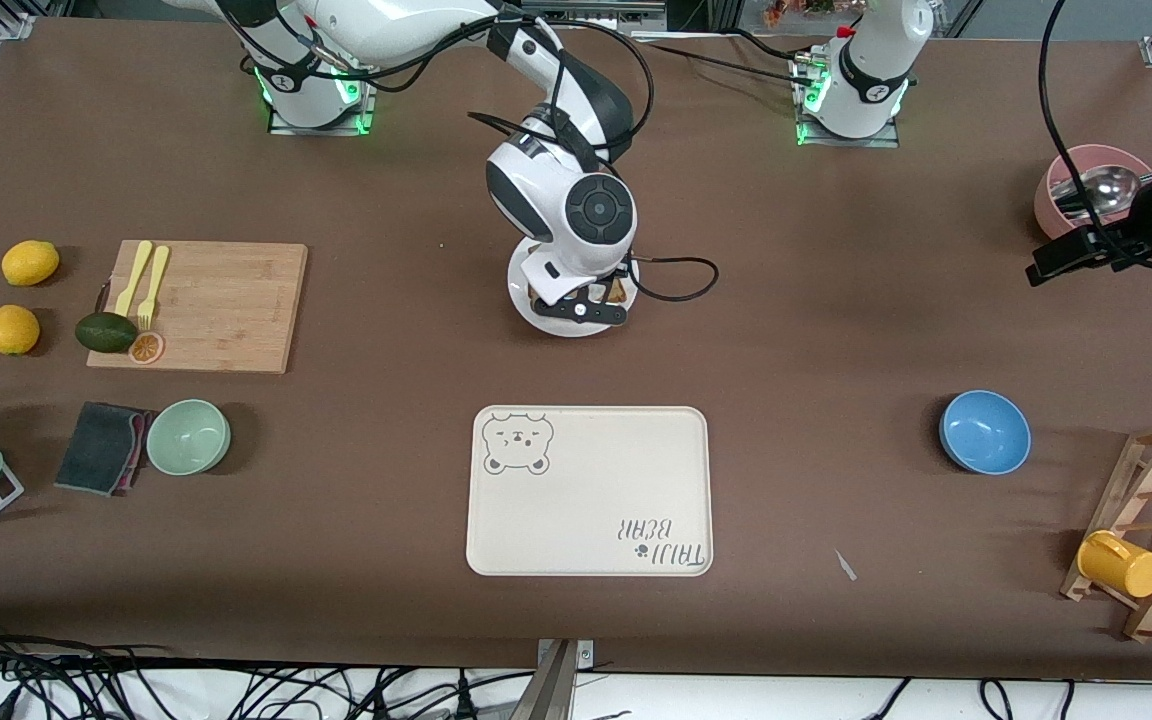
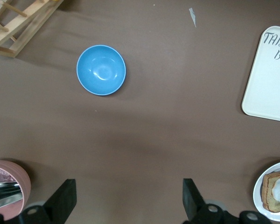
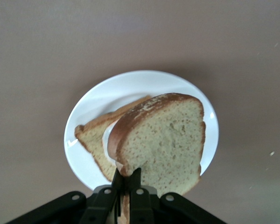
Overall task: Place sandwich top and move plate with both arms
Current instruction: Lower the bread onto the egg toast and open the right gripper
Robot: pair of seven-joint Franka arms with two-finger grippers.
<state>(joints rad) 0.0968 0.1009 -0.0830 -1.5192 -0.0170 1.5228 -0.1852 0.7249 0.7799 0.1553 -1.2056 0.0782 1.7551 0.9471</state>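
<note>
Sandwich top [image 3: 163, 140] clamped by its edge in right end effector [image 3: 127, 179], over the plate [image 3: 88, 116] and the egg-topped slice [image 2: 279, 191] (mid-surface, farther from the front camera than the tray [image 1: 591, 500]). Left end effector [image 2: 128, 200] waits with fingers apart over bare surface [image 2: 154, 140] near the pink bowl [image 2: 11, 182].

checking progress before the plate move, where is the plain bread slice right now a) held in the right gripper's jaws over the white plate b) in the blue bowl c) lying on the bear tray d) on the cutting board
a: the right gripper pinches the sandwich top at its edge, above the plate that holds the egg slice.
</note>
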